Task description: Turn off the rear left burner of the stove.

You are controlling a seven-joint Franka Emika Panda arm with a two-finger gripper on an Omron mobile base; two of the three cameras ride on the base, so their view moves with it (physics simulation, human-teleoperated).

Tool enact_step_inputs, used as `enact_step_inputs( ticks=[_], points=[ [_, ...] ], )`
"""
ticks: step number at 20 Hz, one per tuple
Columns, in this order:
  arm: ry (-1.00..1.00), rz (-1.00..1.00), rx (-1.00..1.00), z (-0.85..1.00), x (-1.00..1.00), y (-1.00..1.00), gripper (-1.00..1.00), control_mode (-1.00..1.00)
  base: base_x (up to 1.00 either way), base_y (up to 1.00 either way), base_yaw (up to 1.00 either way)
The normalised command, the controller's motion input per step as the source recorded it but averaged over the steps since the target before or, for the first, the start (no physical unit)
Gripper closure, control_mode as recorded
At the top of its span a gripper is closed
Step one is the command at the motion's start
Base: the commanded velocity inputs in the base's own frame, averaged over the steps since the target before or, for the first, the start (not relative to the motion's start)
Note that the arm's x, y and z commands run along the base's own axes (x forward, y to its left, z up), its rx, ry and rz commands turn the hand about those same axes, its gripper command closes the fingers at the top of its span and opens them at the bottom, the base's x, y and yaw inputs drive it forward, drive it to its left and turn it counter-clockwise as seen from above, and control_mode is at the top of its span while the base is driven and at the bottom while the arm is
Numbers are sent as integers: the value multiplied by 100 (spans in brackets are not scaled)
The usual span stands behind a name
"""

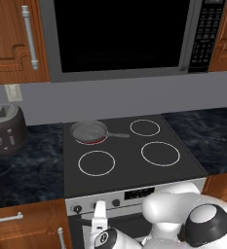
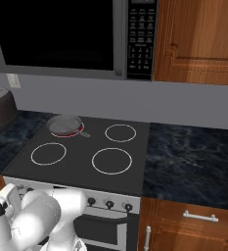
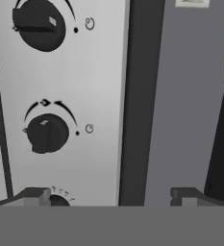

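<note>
Left base view, stock as seen: one stove [image 1: 134,170], black glass top, silver front panel; four ring markings, two large white at front left and front right, one small white at rear right, one red-glowing at rear left; rear left burner [image 1: 91,140] at far left corner of cooktop, mostly covered by one frying pan [image 1: 89,130]; pan handle lying flat, long axis across the cooktop, pointing right toward the small white ring; one microwave [image 1: 120,36] above; one toaster [image 1: 5,129] on dark counter, well to the left of stove; one wall outlet [image 1: 13,92] above toaster.

Right base view: same stove [image 2: 81,162]; red glow of rear left burner [image 2: 61,133] showing under pan [image 2: 64,124]; three knobs visible at right end of panel.

Hand view: panel seen rolled sideways, close up; two full knobs counted, upper knob [image 3: 39,26] and middle knob [image 3: 47,133], plus top edge of a third, possibly another knob, between the tips; gripper [image 3: 111,194] with fingers spread wide, holding nothing, touching nothing; left fingertip [image 3: 34,196] below middle knob.
</note>
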Motion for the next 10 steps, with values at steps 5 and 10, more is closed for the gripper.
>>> enact_step_inputs(
  ticks=[5, 10],
  points=[
    [0, 0, 0, -14, 0, 25, -100, -100, 0, 0, 0],
    [-4, 0, 0, -18, 0, 4, -100, -100, 0, 0, 0]
  ],
)
